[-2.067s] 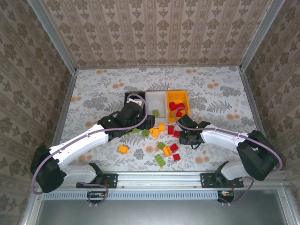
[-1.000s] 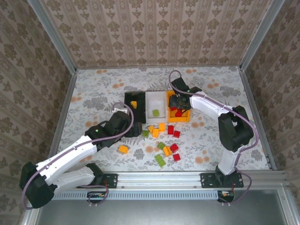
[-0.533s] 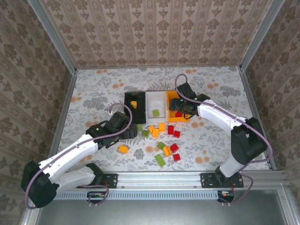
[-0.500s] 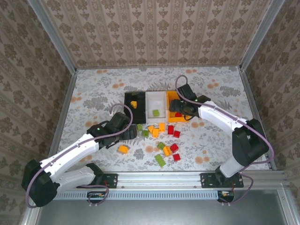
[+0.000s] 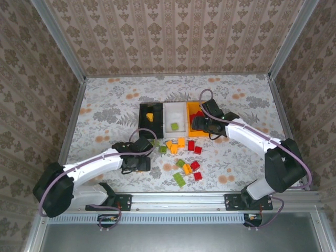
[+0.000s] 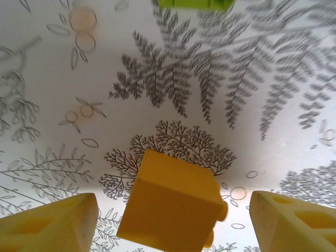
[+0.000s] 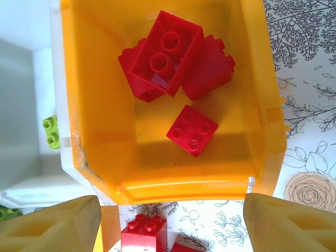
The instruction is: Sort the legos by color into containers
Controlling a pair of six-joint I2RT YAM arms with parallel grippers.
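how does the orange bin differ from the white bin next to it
The orange bin holds several red blocks; the white bin holds one green block. The orange bin ends the row; the white bin sits mid-row, beside the black bin. Both are open-topped, rectangular and similar in size.

I can read no word, number, brand or sign anywhere in my views. The tabletop (image 5: 105,113) carries only a printed pattern of leaves and flowers, with no lettering in it. The studs on the legos (image 7: 192,130) in the orange bin (image 7: 100,105) look smooth, and any mark on them is too small for me to make out.
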